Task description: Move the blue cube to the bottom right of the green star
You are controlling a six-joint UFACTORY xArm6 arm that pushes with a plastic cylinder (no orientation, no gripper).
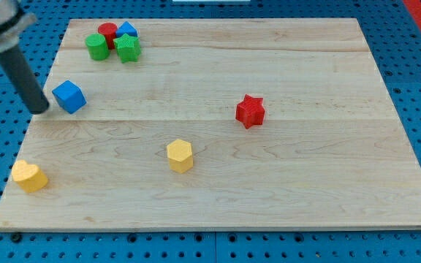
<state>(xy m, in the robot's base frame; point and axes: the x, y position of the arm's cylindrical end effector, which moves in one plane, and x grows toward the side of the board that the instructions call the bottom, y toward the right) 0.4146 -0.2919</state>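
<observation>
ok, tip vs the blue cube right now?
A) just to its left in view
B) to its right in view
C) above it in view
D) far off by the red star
A: my tip sits just left of the blue cube, close beside it.

I find no legible text, label, brand, number or sign anywhere: the wooden board (218,124), the coloured blocks and the blue perforated surface (415,88) around them carry no markings I can read.
</observation>
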